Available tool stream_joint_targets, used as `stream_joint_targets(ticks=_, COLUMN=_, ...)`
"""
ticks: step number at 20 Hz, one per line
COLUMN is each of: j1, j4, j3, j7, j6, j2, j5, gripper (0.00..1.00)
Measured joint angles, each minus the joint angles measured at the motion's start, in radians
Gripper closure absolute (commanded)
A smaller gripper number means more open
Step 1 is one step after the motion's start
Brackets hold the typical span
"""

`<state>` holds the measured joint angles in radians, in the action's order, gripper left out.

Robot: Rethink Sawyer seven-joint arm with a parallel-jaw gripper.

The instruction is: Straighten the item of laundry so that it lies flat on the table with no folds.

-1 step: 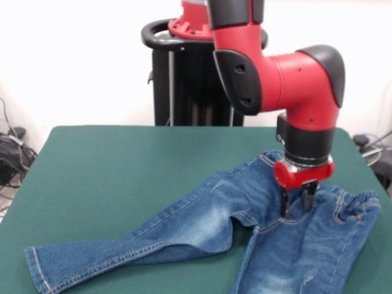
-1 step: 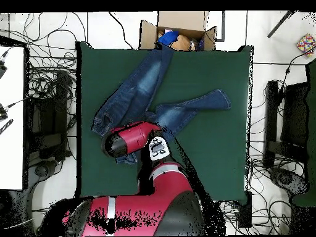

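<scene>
Front view: claw (image 1: pixel 297 202) upright over jeans (image 1: pixel 202 236).

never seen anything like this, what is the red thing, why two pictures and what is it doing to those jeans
The red and black thing is a robot arm. At its tip is a gripper, a small two-fingered claw. The two pictures show the same moment. One camera sits across the table facing the robot. The other looks straight down from above, so there the arm covers part of the scene.

On the green table lies a small pair of blue jeans, its legs spread apart and the cloth still rumpled. From above, one leg reaches the table's far edge, next to a cardboard box on the floor.

The gripper is down at the jeans near the waistband, fingers slightly apart, holding nothing that I can see.
</scene>
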<state>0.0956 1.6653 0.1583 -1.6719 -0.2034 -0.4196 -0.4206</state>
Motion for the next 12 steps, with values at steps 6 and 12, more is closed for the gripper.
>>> stream_joint_targets(ticks=6, j1=-0.006, j4=0.037, j3=-0.025, j7=0.000, j6=0.099, j2=0.001, j5=0.024, gripper=0.00)
stream_joint_targets(ticks=12, j1=-0.008, j4=0.048, j3=-0.047, j7=0.000, j6=0.149, j2=0.002, j5=0.033, gripper=1.00)
